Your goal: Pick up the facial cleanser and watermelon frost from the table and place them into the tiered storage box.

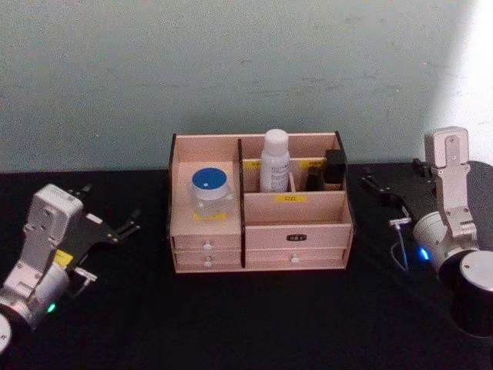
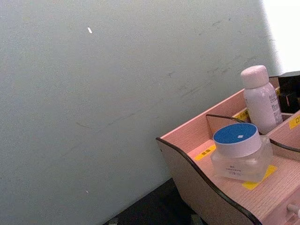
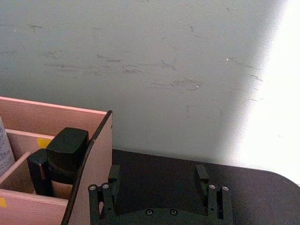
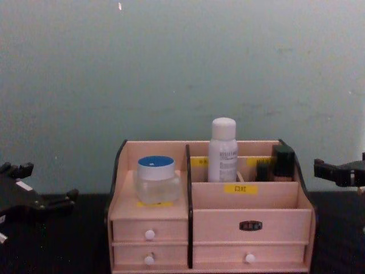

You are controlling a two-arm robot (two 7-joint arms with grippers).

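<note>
Dim overall; grainy, soft focus in all four views. Strong light enters from the robot's right: overexposed white patch on the wall at upper right in head and both wrist views. Black table swallows detail; no distinct shadows. Chest view evenly lit, slightly blurred.

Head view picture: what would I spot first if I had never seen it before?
First, the pink tiered storage box in the middle of the black table. The watermelon frost with its bright blue lid sits in its left compartment, and the white facial cleanser stands upright in a back compartment. The left gripper and right gripper sit on either side, fingers open, holding nothing.
</note>
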